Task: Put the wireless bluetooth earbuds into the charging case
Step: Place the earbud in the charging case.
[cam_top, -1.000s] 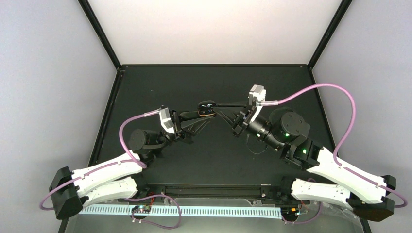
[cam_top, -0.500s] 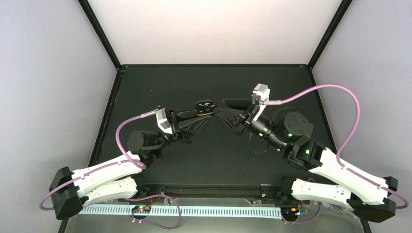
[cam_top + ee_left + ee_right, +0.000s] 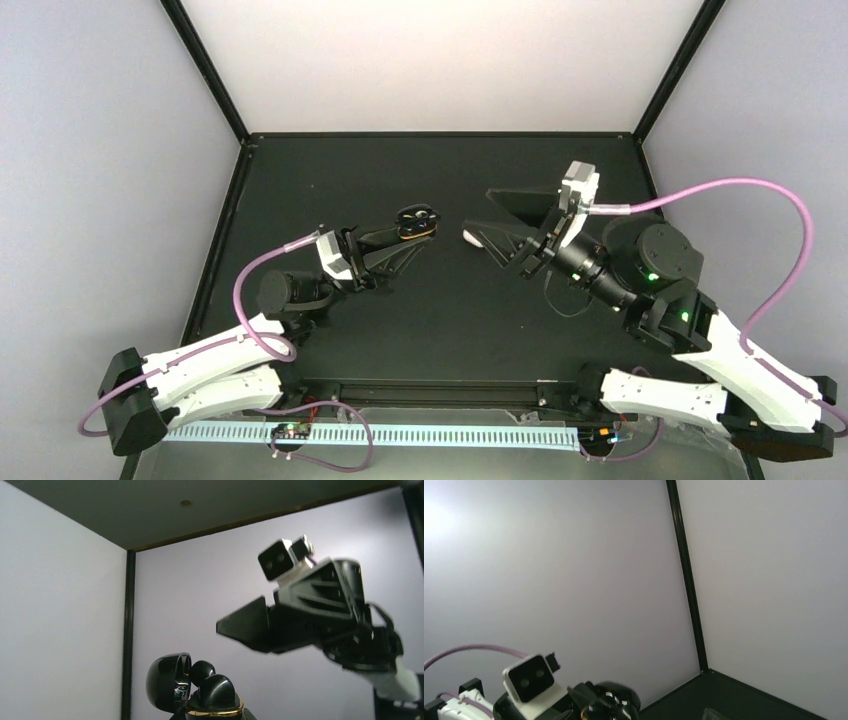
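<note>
Stage of insertion near its end, judging from the three views. Charging case [image 3: 419, 219], dark and glossy with a gold rim [image 3: 215, 711], held clear of the black worktop [image 3: 330, 170] near its centre, clamped at the base between the closed fingers of the left gripper [image 3: 406, 231]. Lid [image 3: 167, 681] hinged open, standing upright at the left of the base in the left wrist view. Wireless bluetooth earbuds [image 3: 210, 682], two rounded black domes, sitting side by side in the base, touching each other and rising above the rim; depth of seating in the sockets not discernible from this low angle. Right gripper [image 3: 479, 217] just beside the case on its right, apart from it, fingers spread wide and holding nothing. Right wrist view giving only a dim glimpse of the case low in frame, beside the left wrist camera [image 3: 530, 682], too dark to confirm seating. Done, on this evidence: both buds placed into the case. Left, probably: a check or light press for full seating, if the buds are not yet home, and perhaps closing of the lid, although the task sentence calls only for insertion. Main uncertainty: either bud possibly resting on top of its socket rather than settled into it.
</note>
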Controlling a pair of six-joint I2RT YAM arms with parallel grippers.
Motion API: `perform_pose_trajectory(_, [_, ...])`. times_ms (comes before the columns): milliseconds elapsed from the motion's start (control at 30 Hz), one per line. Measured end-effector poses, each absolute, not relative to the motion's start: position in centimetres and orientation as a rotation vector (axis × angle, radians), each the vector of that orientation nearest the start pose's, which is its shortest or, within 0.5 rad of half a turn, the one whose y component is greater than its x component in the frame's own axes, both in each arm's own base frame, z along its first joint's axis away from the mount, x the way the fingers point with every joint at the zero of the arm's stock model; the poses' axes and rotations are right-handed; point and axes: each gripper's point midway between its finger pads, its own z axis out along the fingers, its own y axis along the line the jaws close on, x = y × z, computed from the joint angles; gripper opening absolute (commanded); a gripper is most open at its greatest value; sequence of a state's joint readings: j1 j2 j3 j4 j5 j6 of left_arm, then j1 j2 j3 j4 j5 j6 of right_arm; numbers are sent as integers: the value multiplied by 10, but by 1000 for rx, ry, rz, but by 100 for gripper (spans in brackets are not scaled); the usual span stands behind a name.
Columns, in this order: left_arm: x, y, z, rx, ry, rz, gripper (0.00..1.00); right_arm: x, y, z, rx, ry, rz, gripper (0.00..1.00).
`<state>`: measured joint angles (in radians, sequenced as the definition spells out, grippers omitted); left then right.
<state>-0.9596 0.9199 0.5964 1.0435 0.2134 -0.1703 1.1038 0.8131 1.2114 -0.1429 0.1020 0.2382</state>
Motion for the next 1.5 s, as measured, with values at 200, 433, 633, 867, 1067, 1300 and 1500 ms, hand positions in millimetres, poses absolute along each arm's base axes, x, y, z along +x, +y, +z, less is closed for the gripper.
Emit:
perform_pose_trajectory(200, [140, -264, 458, 606, 716, -989, 2, 148, 255, 543, -572, 1361, 1000, 68])
perform_pose_trajectory(433, [140, -266, 457, 646, 698, -916, 2, 158, 288, 519, -703, 1491, 955, 68])
perform_pose_trajectory(633, [139, -263, 459, 652, 696, -899, 2, 168, 293, 500, -718, 1583, 936, 65])
perform_pose_trajectory(867, [139, -260, 459, 647, 705, -893, 2, 169, 292, 496, -708, 1611, 955, 58])
perform_pose_trajectory(1067, [140, -262, 457, 652, 717, -893, 2, 169, 295, 495, -713, 1619, 974, 47])
perform_pose_trajectory(1300, [140, -262, 456, 653, 720, -893, 2, 172, 304, 488, -728, 1646, 978, 44])
perform_pose_trajectory(1500, [140, -262, 456, 651, 722, -891, 2, 173, 307, 479, -744, 1678, 970, 34])
